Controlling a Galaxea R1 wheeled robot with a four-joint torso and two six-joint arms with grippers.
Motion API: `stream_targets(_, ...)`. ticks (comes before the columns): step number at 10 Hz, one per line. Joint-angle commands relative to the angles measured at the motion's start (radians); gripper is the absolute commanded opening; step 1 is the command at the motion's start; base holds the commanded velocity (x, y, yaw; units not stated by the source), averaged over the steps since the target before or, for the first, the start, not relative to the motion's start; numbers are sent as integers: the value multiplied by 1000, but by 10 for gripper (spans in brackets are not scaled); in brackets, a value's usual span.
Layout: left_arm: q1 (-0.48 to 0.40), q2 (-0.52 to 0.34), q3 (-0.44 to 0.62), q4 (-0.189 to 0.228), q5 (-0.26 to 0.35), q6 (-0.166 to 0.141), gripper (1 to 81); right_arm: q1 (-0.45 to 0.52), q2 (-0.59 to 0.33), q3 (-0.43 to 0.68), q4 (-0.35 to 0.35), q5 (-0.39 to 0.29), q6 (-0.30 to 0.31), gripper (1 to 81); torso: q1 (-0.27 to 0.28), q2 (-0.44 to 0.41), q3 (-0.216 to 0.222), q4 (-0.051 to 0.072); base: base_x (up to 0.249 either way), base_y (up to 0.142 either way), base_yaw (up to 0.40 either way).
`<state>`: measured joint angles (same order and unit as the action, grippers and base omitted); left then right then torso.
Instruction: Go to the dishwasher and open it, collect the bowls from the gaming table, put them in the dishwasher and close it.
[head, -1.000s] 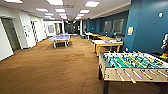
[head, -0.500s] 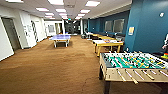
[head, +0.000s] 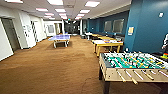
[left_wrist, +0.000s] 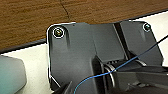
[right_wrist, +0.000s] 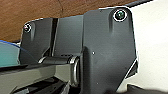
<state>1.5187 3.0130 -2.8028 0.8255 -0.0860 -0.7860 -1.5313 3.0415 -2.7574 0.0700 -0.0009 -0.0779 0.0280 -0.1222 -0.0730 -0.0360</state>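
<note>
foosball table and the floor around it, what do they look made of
Foosball table: looks like pale wood or wood-look laminate, going by its tan side panel, with a green playfield and metal-looking rods. Floor: likely brown carpet, matte and without glare.

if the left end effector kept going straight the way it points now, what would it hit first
Probably the brown carpet: beyond the arm's own dark plate, the left wrist view looks onto a white surface, then floor. The fingers themselves can't be made out, so the line is uncertain.

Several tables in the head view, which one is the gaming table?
The nearest one, the table-football table at lower right: green field, rods with handles. The blue table-tennis table and the yellow-topped tables sit farther back.
</note>
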Motion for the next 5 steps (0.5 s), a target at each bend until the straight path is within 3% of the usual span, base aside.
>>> stream_targets(1,-53,-9,-8,-2,40,-1,811,55,3,3,-4,-57,-2,811,0,0,0,0,76,0,0)
stream_targets(5,-53,-9,-8,-2,40,-1,811,55,3,4,-4,-57,-2,811,-2,0,0,0,103,0,0)
